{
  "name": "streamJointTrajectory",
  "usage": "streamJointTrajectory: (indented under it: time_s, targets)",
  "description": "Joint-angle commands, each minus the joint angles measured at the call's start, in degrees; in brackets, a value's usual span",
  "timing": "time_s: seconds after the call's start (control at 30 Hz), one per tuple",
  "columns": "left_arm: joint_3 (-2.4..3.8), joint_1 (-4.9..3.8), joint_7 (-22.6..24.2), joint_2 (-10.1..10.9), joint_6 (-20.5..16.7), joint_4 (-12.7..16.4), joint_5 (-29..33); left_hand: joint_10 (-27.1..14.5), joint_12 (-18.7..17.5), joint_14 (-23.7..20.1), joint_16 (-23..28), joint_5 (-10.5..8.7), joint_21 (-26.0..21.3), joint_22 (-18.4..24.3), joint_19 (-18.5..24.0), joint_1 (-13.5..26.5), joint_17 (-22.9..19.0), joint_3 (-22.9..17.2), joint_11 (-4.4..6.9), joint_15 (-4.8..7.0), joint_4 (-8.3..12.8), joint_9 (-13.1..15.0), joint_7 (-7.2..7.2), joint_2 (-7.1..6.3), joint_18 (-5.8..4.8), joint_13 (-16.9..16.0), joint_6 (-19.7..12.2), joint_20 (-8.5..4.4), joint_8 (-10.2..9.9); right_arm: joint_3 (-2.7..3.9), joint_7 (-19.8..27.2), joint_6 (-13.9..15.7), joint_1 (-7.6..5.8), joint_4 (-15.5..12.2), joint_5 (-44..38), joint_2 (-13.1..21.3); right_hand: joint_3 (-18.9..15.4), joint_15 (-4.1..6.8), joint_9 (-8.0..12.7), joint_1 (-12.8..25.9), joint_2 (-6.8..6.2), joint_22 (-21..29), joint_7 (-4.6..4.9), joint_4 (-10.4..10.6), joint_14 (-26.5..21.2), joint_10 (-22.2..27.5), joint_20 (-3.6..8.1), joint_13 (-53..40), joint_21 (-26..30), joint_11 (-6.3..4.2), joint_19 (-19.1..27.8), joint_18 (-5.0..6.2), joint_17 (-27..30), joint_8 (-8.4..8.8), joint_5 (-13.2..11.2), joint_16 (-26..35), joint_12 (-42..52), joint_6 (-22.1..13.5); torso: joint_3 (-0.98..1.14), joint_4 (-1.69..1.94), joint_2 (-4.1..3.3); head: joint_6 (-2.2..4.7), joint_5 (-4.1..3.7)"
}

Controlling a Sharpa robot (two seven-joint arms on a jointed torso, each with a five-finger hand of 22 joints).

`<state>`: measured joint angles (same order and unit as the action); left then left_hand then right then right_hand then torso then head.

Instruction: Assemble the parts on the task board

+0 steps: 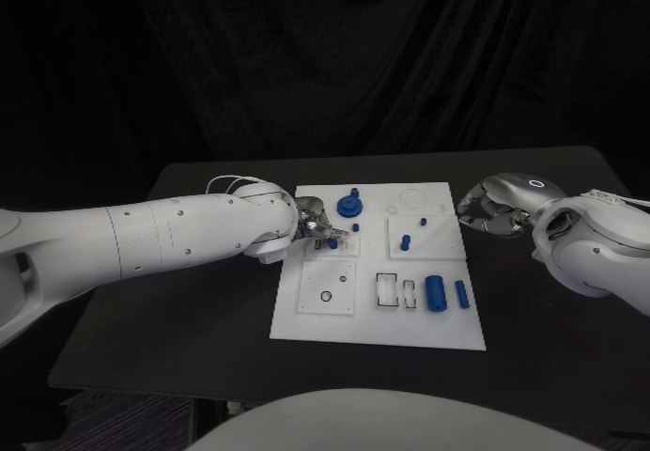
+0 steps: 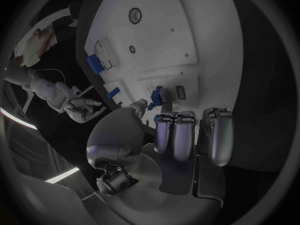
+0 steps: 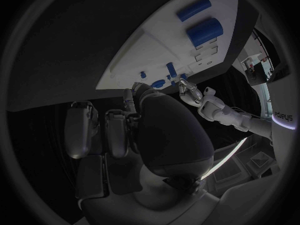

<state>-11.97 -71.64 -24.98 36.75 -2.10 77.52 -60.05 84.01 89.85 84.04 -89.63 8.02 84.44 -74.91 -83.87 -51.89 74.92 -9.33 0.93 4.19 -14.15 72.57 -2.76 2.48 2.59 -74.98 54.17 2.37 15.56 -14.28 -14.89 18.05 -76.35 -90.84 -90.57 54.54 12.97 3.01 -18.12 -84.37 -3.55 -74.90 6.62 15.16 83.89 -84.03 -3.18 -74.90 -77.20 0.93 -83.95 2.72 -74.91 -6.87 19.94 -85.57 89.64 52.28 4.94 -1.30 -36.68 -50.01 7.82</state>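
The white task board [image 1: 379, 324] lies mid-table. My left hand [image 1: 315, 228] is over its left edge, thumb and fingers pinching a small blue peg [image 2: 164, 97] above a square plate [image 1: 336, 246]. A blue gear-like part [image 1: 351, 205] stands just beyond it. Two small blue pegs [image 1: 423, 223] [image 1: 405, 242] stand in the plate to the right. A thick blue cylinder [image 1: 435, 292] and a thinner one [image 1: 462, 294] lie near the board's right edge. My right hand [image 1: 490, 211] hovers off the board's right edge with its fingers curled in on nothing.
The board has a round hole [image 1: 325, 297] in its near left plate and rectangular slots [image 1: 388, 289] beside the cylinders. Black table [image 1: 177, 310] surrounds the board on all sides. A dark curtain hangs behind the table.
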Motion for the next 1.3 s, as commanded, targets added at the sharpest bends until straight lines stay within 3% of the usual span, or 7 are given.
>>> streamJointTrajectory:
  time_s: [0.03,0.9,1.1,1.3]
  targets:
    - [-0.13,0.23,1.22,0.10,-1.24,-0.07,0.16,5.99,0.15,5.96,-0.37,0.22,-0.31,-7.38,-0.27,-0.67,15.08,0.34,0.56,0.15,-0.07,0.77,0.18,-0.10,-0.12,-15.02,0.27,-0.18,0.39,0.04,-1.14,-0.49,0.14,-0.11,-0.37,0.09,0.28,-0.44,0.10,-0.23,0.18,-10.98,0.11,-0.01,4.99,-5.03,-0.40,-14.21,0.36,0.48,-0.96,0.33,-11.17,0.29,0.19,0.30,-0.22,-0.21,0.00,-0.01,0.00,0.01,0.03]
    - [-0.13,0.23,1.77,0.45,-0.44,-0.04,0.16,5.99,0.15,5.96,-0.37,1.75,-0.47,-7.38,-0.22,-2.04,15.08,0.83,0.96,0.47,-0.14,3.22,0.64,0.63,-0.08,-15.02,0.93,-0.48,1.57,0.04,-1.47,-0.82,0.21,0.07,-0.37,-0.04,0.33,-0.48,0.11,-0.05,0.34,-10.92,0.13,0.17,4.97,-4.95,-0.43,-14.13,0.59,0.53,-0.88,0.38,-11.10,0.27,0.20,0.38,-0.26,-0.10,0.00,-0.01,0.01,0.01,0.27]
    - [-0.13,0.23,3.57,1.37,-4.75,1.19,0.15,5.99,0.15,5.96,-0.37,2.10,-0.11,-7.91,-0.64,-3.27,15.08,1.04,1.20,0.69,0.41,3.55,0.96,0.25,-0.23,-15.02,1.58,-0.68,1.79,0.04,-1.39,-0.66,0.22,-0.01,-0.37,0.10,0.35,-0.49,0.11,-0.01,0.38,-10.89,0.12,0.21,4.95,-4.90,-0.44,-14.08,0.68,0.54,-0.85,0.40,-11.03,0.26,0.21,0.46,-0.30,-0.06,0.00,-0.01,0.00,0.01,0.37]
    - [-0.12,-0.13,4.96,4.07,-10.37,4.21,-0.76,5.99,0.15,5.96,-0.37,3.75,0.22,-8.40,-1.07,-5.48,15.08,1.22,1.55,1.02,0.98,3.69,1.32,-0.35,-0.37,-15.02,2.19,-1.02,1.99,0.04,-1.38,-0.42,0.22,-0.08,-0.37,0.32,0.36,-0.50,0.11,0.03,0.39,-10.89,0.12,0.24,4.93,-4.86,-0.45,-14.04,0.69,0.55,-0.84,0.40,-10.98,0.26,0.22,0.52,-0.32,-0.04,0.00,0.00,0.02,0.01,0.38]
